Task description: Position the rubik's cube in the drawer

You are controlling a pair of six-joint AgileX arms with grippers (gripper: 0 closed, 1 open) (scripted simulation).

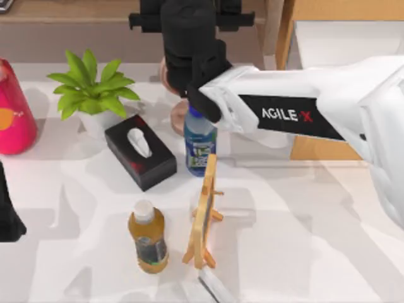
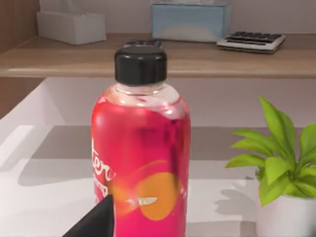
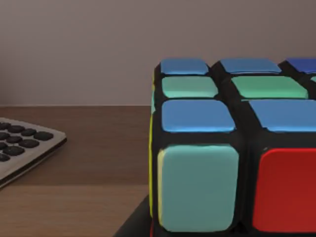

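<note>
The rubik's cube (image 3: 232, 148) sits very close in the right wrist view, showing blue, green, teal and red stickers on a black grid, with a dark fingertip (image 3: 133, 224) at its lower edge. My right gripper (image 1: 186, 31) is raised high over the back middle of the table, shut on the cube, which the wrist hides from above. The drawer (image 1: 285, 38) is at the back right, light wood with a white inside. My left gripper (image 1: 7, 218) is parked at the table's left edge.
On the table stand a pink bottle (image 1: 12, 110), a potted plant (image 1: 91, 91), a black tissue box (image 1: 140, 151), a blue-capped bottle (image 1: 201, 142), an orange bottle (image 1: 148, 237) and a wooden stand (image 1: 205, 211). A calculator (image 3: 19, 143) lies on the back shelf.
</note>
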